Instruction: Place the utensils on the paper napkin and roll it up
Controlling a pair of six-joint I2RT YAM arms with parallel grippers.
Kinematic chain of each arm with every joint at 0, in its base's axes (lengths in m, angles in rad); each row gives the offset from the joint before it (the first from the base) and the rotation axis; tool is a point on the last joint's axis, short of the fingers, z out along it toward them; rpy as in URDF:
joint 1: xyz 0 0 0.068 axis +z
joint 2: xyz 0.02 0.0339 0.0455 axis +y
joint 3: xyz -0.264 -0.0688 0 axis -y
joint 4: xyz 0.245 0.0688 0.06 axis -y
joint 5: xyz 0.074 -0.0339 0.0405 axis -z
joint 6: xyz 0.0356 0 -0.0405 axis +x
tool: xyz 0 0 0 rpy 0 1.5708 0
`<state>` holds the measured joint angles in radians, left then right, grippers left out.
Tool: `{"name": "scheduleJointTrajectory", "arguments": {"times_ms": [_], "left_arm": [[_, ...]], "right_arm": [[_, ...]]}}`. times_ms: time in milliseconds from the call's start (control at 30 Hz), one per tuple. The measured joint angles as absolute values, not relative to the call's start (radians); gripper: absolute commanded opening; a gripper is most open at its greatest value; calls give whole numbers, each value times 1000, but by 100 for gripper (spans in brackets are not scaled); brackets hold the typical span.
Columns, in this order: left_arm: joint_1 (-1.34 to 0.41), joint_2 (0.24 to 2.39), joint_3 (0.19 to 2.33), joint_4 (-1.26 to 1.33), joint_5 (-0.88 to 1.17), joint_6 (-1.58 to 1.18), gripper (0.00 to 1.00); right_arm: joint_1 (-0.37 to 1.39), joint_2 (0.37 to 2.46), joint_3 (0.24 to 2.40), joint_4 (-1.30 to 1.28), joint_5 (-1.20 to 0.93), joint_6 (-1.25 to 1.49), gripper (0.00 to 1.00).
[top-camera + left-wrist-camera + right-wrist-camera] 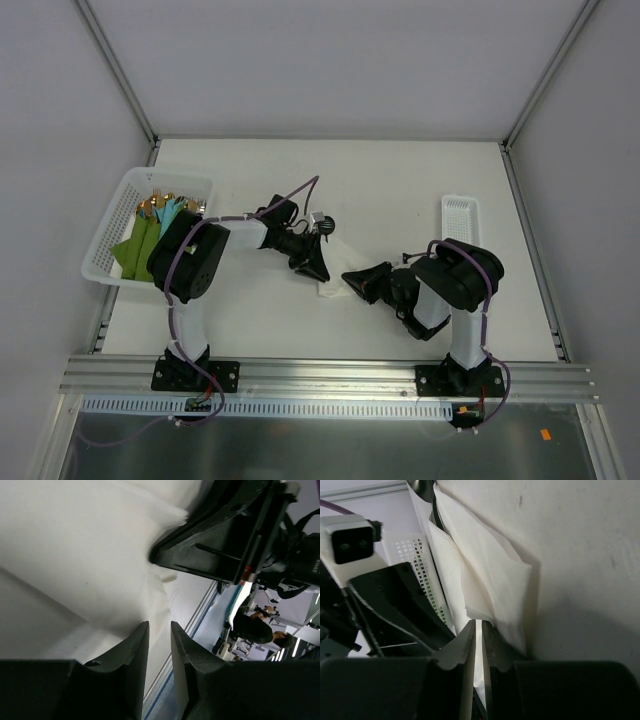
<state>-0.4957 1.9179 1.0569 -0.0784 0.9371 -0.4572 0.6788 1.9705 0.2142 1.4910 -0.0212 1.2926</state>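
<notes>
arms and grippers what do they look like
The left arm and right arm have black joints, white link sections and purple cables looping along them. The left gripper and right gripper are matte black, each with two tapered fingers with straight inner edges.

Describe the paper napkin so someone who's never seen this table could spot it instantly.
Start at the white table and find its middle, where the left pincer and right pincer nearly meet. The napkin is the crumpled white paper lying between them, unlike the green cloths inside the basket.
</notes>
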Motion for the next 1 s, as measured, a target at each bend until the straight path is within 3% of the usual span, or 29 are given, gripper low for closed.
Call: {"name": "scheduleJointTrajectory", "arguments": {"times_ms": [500,733,1000], "left_arm": [[-477,1983,1022,-74,992,-445,22],[-485,1847,1097,-136,886,-395,24],[-521,1893,1225,-147,761,-373,20]], "right_arm": [[678,1971,213,1492,-22,1298,14],[678,1971,213,1492,-24,1296,14],[674,1963,215,1484,-34,1278,13]]}}
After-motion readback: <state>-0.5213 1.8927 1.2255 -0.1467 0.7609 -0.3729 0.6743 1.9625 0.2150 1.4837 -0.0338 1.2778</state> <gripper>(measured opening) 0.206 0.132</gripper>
